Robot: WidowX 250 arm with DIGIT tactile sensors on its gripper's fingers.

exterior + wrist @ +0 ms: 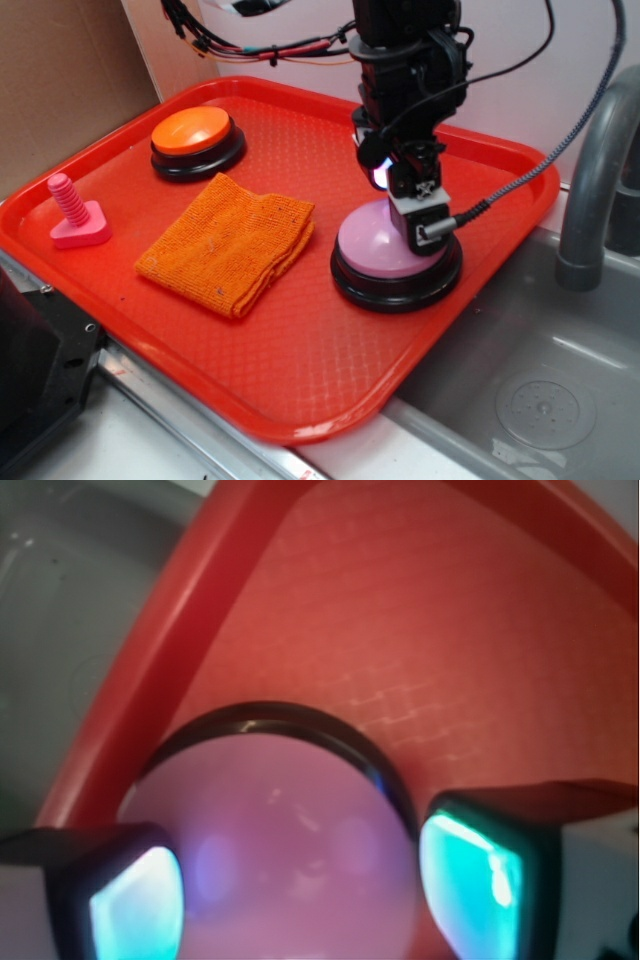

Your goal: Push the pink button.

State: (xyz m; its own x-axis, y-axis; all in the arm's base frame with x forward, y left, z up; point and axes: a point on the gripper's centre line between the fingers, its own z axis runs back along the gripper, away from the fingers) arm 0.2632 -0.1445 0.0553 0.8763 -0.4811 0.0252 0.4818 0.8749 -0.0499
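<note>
The pink button [368, 247], a glossy pale pink dome on a black round base, sits on the right side of the red tray [300, 370]. My gripper [420, 228] points straight down onto the right part of the dome and seems to touch it. In the wrist view the pink button [290, 820] fills the space below my gripper [300, 885]. The gripper is open, its two glowing teal pads [470, 865] spread wide to either side of the dome with nothing held between them.
An orange-topped button [192, 132] stands at the tray's back left. A folded orange cloth [230, 242] lies mid-tray, and a small pink bolt [75, 212] stands near the left rim. A metal sink [540, 395] and grey faucet [592, 190] border the tray's right edge.
</note>
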